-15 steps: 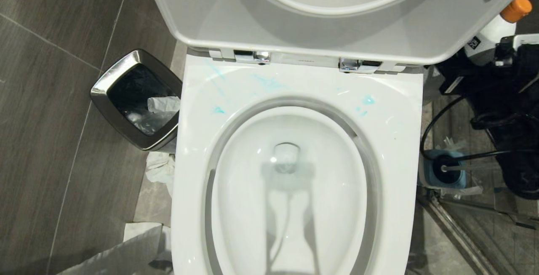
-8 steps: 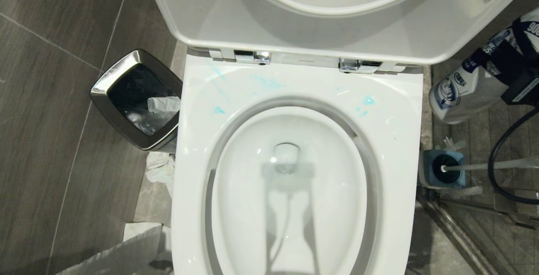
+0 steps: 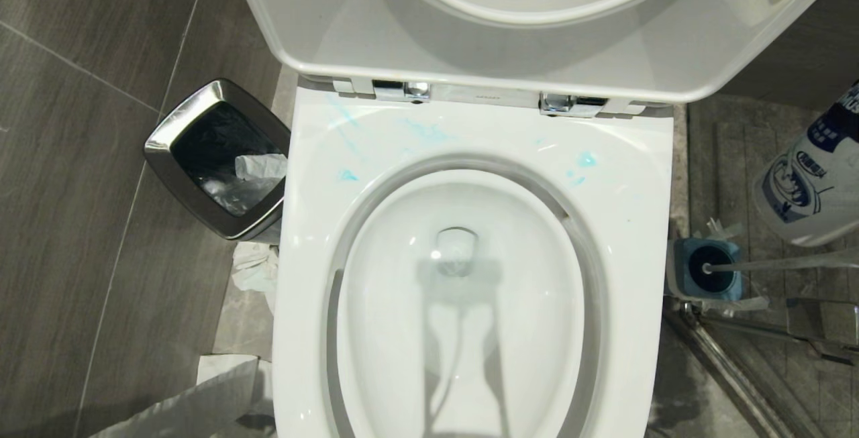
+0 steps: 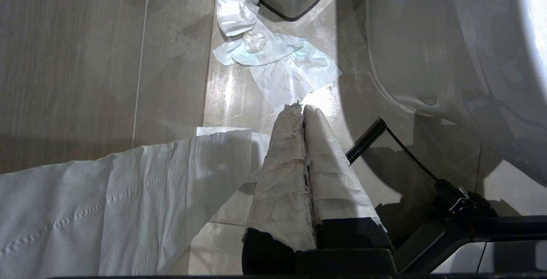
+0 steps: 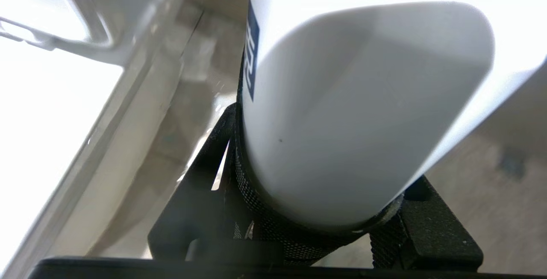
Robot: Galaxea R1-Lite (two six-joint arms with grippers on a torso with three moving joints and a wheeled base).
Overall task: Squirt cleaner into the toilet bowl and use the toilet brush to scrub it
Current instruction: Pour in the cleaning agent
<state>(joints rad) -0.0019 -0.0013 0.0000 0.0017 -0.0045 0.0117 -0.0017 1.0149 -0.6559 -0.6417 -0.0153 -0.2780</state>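
The white toilet bowl (image 3: 470,136) fills the middle of the head view, lid raised, with turquoise smears on its back rim. At that view's right edge hangs the cleaner (image 3: 812,183), a pale bottle with a blue label; its cap is out of frame. My right gripper (image 5: 324,227) is shut on the cleaner (image 5: 350,112), its black fingers on either side of the body. Below the bottle, the toilet brush (image 3: 778,265) stands in its blue holder (image 3: 681,284) on the floor, handle leaning right. My left gripper (image 4: 301,108), tape-wrapped, is shut and empty, low beside the toilet base.
A chrome-rimmed black bin (image 3: 218,156) stands left of the toilet. Crumpled tissue (image 3: 255,267) and a paper sheet (image 3: 201,391) lie on the floor there. A metal rail (image 3: 738,371) runs along the floor at the lower right, past the brush holder.
The cleaner has swung from the upper right, cap up, down and rightward to the right edge. The right arm's black body has left the head view. Toilet and left gripper are unmoved.
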